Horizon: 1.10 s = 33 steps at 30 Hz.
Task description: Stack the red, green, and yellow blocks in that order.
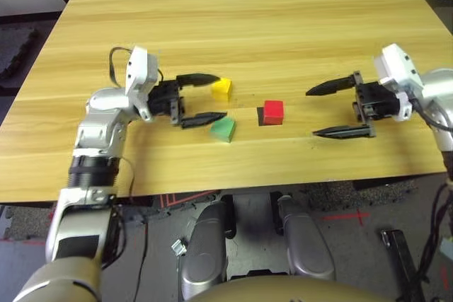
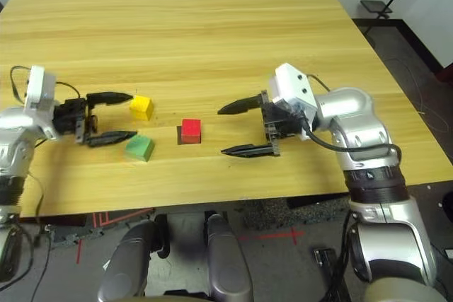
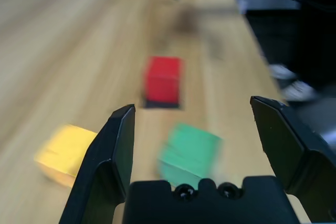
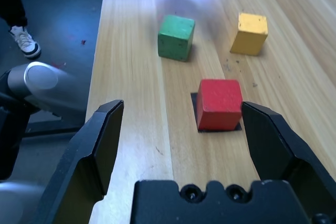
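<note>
**Legible Markings**

No text, label, brand, number or sign can be read on any surface in view. The faces of the blocks ahead of each gripper's fingers carry no markings, and the surrounding wooden tabletop is likewise unmarked.

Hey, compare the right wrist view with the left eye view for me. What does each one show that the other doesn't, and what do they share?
Only the right wrist view shows a person's shoe on the dark floor beside the table.

Only the left eye view shows both arms at once, the open left tool by the yellow and green blocks and the open right tool off to the red block's other side, holding nothing.

Both show the red block on its black square patch, the green block and the yellow block, all apart, none stacked.
</note>
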Each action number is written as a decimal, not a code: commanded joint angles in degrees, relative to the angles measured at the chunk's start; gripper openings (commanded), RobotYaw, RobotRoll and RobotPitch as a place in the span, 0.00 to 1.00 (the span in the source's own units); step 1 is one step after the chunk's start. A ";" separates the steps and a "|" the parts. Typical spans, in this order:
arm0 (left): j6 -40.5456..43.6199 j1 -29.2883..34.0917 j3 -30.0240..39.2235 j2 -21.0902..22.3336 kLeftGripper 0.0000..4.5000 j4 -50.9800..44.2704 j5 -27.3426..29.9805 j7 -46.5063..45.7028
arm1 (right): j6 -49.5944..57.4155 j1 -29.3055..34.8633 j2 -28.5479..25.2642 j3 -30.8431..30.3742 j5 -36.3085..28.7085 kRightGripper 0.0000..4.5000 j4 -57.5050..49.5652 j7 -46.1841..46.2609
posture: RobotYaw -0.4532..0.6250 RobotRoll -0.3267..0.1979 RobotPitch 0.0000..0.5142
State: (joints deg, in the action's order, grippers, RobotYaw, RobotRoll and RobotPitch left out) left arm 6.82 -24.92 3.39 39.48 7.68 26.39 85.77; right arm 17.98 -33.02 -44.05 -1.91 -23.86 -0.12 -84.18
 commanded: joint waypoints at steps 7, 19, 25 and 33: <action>-9.90 -6.98 -4.44 -3.11 1.00 10.63 -5.15 1.60 | 0.51 0.25 0.91 0.11 -1.35 1.00 -1.56 2.15 | 0.63 0.71 0.43; -20.80 -11.81 -8.28 -5.59 1.00 23.25 -9.15 6.72 | 0.79 1.09 0.03 0.39 -2.19 1.00 -2.73 2.66 | 0.60 0.70 0.44; -23.51 -15.04 -9.66 -7.56 1.00 28.58 -10.27 6.73 | 0.84 1.49 0.22 0.36 -2.50 1.00 -3.31 3.53 | 0.59 0.70 0.44; -26.16 -16.43 -11.77 -7.96 1.00 31.88 -10.50 6.73 | 1.09 2.31 0.21 0.44 -2.93 1.00 -4.46 4.58 | 0.58 0.70 0.44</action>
State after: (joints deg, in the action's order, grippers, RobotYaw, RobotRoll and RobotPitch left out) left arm -18.24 -41.30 -7.18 31.33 38.40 16.43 92.05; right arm 18.69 -31.39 -43.46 -1.69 -25.96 -3.25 -79.74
